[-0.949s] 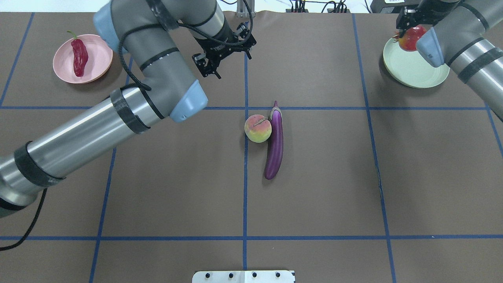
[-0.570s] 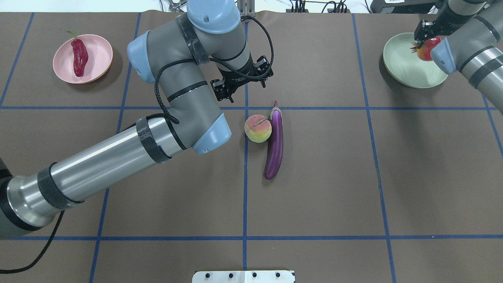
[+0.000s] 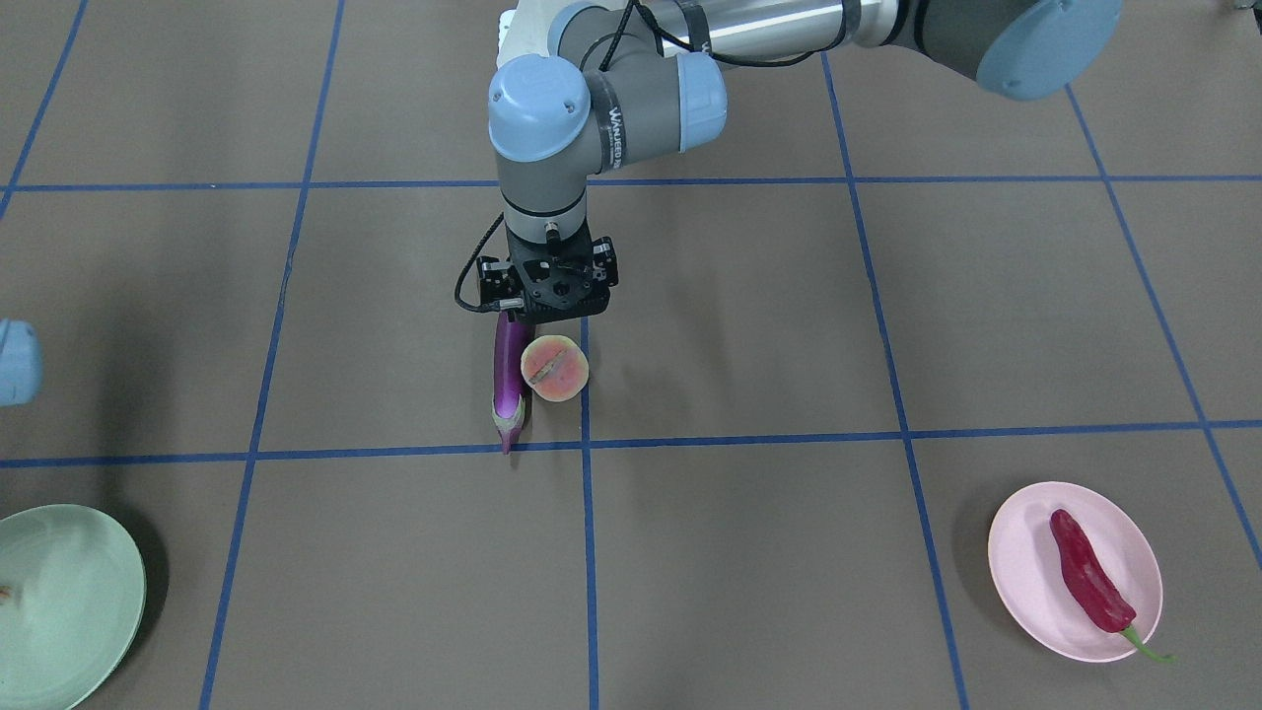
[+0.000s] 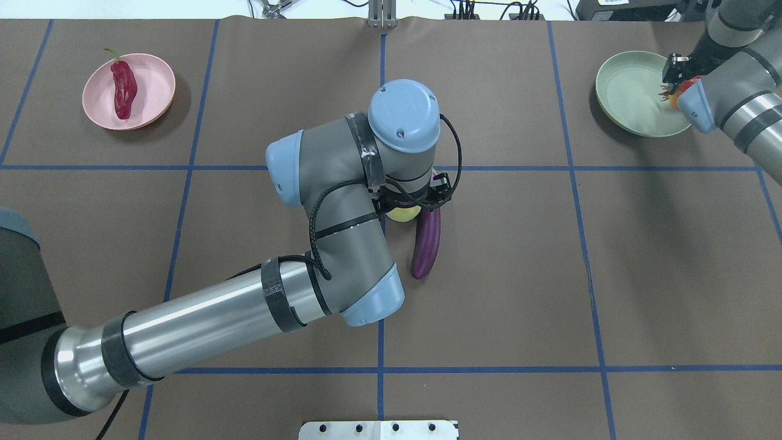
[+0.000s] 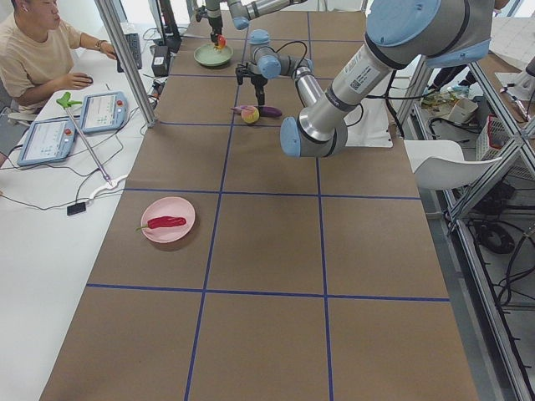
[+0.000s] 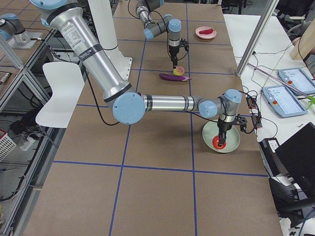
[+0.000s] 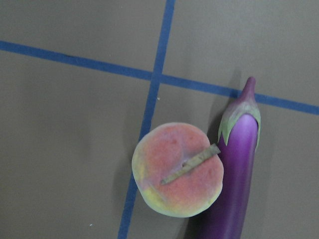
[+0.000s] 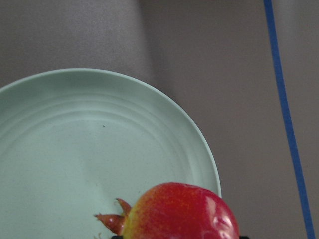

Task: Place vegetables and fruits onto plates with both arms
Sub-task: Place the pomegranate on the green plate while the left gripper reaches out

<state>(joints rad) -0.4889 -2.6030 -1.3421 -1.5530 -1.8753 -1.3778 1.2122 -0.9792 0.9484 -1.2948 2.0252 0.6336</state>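
My left gripper (image 3: 545, 316) hangs straight down, open and empty, just above the purple eggplant (image 3: 510, 370) and the peach, which lie touching at the table's middle. The left wrist view shows the peach (image 7: 178, 169) and eggplant (image 7: 237, 169) with no fingers in frame. The red chili pepper (image 4: 123, 88) lies on the pink plate (image 4: 153, 79) at the far left. My right gripper (image 4: 672, 76) is shut on the pomegranate (image 8: 182, 211) low over the right edge of the green plate (image 4: 629, 91).
My left arm's forearm and elbow (image 4: 342, 244) stretch across the table's left middle and hide most of the peach from overhead. A white base plate (image 4: 379, 429) sits at the near edge. An operator (image 5: 33, 50) sits beside the table with tablets.
My left gripper has swung from the far middle of the table down over the peach and eggplant. My right gripper has carried the pomegranate rightward across the green plate to its right edge.
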